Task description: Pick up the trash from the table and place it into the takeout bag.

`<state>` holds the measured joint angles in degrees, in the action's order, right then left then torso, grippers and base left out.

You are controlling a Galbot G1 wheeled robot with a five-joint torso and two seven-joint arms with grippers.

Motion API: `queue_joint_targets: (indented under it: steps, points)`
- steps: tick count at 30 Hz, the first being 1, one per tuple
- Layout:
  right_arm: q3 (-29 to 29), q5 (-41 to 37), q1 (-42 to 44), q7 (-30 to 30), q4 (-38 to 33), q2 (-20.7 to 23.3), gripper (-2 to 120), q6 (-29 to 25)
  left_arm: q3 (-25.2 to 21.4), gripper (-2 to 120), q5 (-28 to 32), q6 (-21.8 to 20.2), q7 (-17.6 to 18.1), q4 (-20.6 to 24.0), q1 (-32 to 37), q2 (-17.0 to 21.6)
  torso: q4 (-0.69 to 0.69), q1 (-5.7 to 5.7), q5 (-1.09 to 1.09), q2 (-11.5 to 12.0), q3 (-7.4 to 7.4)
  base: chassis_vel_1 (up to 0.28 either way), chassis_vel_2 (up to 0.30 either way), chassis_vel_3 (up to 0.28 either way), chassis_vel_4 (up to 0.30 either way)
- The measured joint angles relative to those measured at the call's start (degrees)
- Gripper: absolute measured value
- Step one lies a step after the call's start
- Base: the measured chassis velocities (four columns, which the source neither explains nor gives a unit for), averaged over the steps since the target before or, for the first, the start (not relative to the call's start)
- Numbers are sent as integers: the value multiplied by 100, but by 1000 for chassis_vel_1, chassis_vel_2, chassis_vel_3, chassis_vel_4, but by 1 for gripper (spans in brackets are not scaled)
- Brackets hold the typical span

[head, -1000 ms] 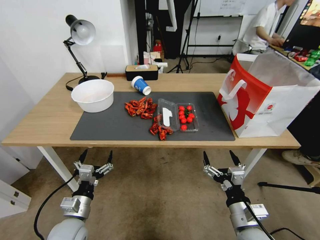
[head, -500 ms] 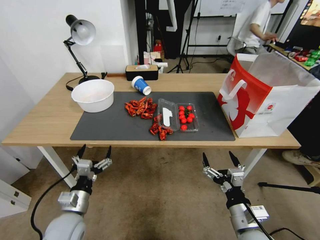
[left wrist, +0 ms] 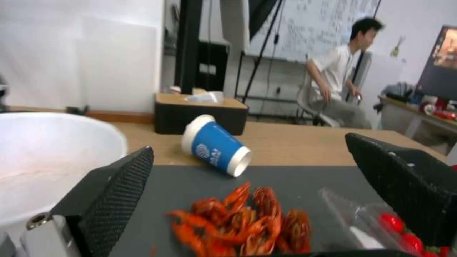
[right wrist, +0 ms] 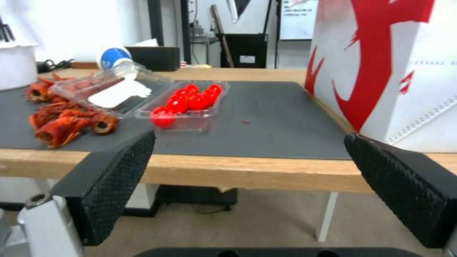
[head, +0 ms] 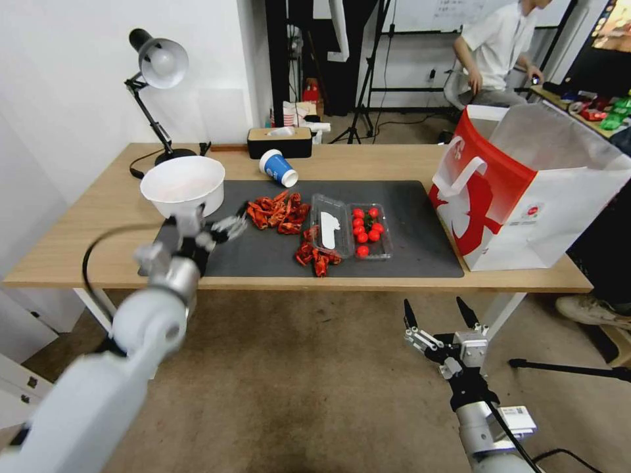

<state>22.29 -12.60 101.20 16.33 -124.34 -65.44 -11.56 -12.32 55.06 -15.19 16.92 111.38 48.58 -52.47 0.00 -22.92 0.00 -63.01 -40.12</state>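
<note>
- My left end effector (head: pixel 207 226) over table (head: pixel 98 230) mat, fingers spread, empty, white bowl (head: pixel 183 186) at 11 o'clock.
- Blue paper cup (head: pixel 278 168) on its side, 1 o'clock.
- My right end effector (head: pixel 439 314) below table edge, agape, empty.
- Takeout bag (head: pixel 526 190) at 1 o'clock of it.

Left gripper (head: pixel 209 226) motion-blurred in head view; finger outlines smeared, and it covers the near rim of the white bowl (head: pixel 177 184). In left wrist view the bowl is cut off at the frame edge, and the clear box (left wrist: pixel 381 225) runs out of frame behind one finger. Takeout bag (head: pixel 526 190): far side cut by the head view's edge; inside bottom not visible. Blue paper cup (right wrist: pixel 114 57) partly hidden behind the box lid in right wrist view.
</note>
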Motion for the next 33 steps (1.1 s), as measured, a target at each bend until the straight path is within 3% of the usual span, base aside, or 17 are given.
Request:
queue_joint_targets:
  steps: [1,3,5,7,8,11,16,18,19,22,23,26,27,28,30,32,33]
  points:
    - [0,0,0,0,0,0,100,0,0,100,0,0,0,0,0,0,0,0,0,0,0,0,0,0,0]
    - [0,1,-29,23,30,-32,100,0,529,100,290,-467,309,-395,-867,-95,-1,0,-1,0,0,0,0,0,0]
    - [-1,1,-35,25,32,-41,100,1,692,100,365,-562,394,-539,-1104,-150,1,0,-3,0,0,0,0,0,0]
    - [4,2,-46,37,38,-60,100,14,1242,100,737,-853,693,-1050,-1875,-351,-1,0,-1,0,0,0,0,0,0]
    - [4,2,-46,37,38,-60,100,14,1242,100,737,-853,693,-1050,-1875,-351,-1,0,-1,0,0,0,0,0,0]
    - [49,3,-43,54,57,-86,100,36,1901,100,1220,-1198,1012,-1943,-2860,-680,0,0,2,0,0,0,0,0,0]
    - [56,13,-36,57,76,-132,100,44,2230,100,1301,-1341,1162,-2594,-3364,-940,0,-1,0,0,0,0,0,0,0]
    - [59,51,-13,58,87,-183,100,54,2526,100,1346,-1484,1186,-3422,-3851,-1253,0,-1,0,-1,0,0,0,0,0]
    - [59,51,-13,58,87,-183,100,54,2526,100,1346,-1484,1186,-3422,-3851,-1253,0,-1,0,-1,0,0,0,0,0]
    - [60,73,2,58,86,-199,100,56,2725,100,1347,-1557,1164,-4278,-4264,-1584,2,0,0,-1,0,0,0,0,0]
    - [60,73,2,58,86,-199,100,56,2725,100,1347,-1557,1164,-4278,-4264,-1584,2,0,0,-1,0,0,0,0,0]
    - [86,80,26,62,55,-209,100,57,2807,100,1357,-1599,1147,-5202,-4631,-2051,0,0,1,-1,0,0,0,0,0]
    - [86,80,26,62,55,-209,100,57,2807,100,1357,-1599,1147,-5202,-4631,-2051,0,0,1,-1,0,0,0,0,0]
    - [96,84,50,65,35,-219,100,57,2800,100,1362,-1599,1126,-5657,-4769,-2277,-3,-1,1,-1,1,0,0,0,0]
    - [101,87,63,66,32,-225,100,57,2778,100,1364,-1599,1106,-5841,-4814,-2376,-2,0,0,-1,1,0,0,0,0]
    - [120,96,106,67,19,-252,100,57,2651,100,1361,-1590,1066,-6365,-4921,-2674,1,0,1,-1,1,0,0,0,0]
    - [120,96,106,67,19,-252,100,57,2651,100,1361,-1590,1066,-6365,-4921,-2674,1,0,1,-1,1,0,0,0,0]
